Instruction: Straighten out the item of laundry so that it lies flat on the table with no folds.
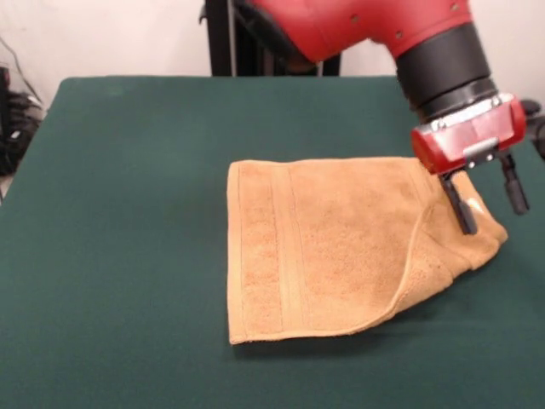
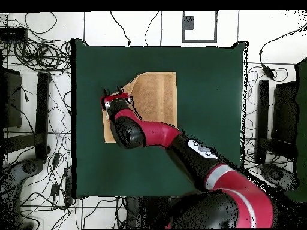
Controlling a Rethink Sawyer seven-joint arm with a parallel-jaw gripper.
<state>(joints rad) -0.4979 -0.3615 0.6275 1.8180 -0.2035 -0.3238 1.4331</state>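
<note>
The orange-tan towel [image 1: 332, 247] lies on the green table [image 1: 128, 213], right of centre in the front view. Its left part lies flat with border bands. Its right side is folded over into a rumpled flap with a curved hem, and a small white label [image 1: 477, 207] shows there. My gripper [image 1: 494, 220] is open, its two black fingers [image 1: 460, 209] spread over that folded right corner, one at the label. In the overhead view the towel [image 2: 159, 96] is partly hidden under my arm, and the gripper [image 2: 112, 96] sits at the towel's left edge.
The red arm [image 2: 180, 144] reaches across the table from the bottom right in the overhead view. Cables and black stands [image 2: 42, 108] surround the table on the floor. The black pedestal [image 1: 230, 38] stands behind the far edge.
</note>
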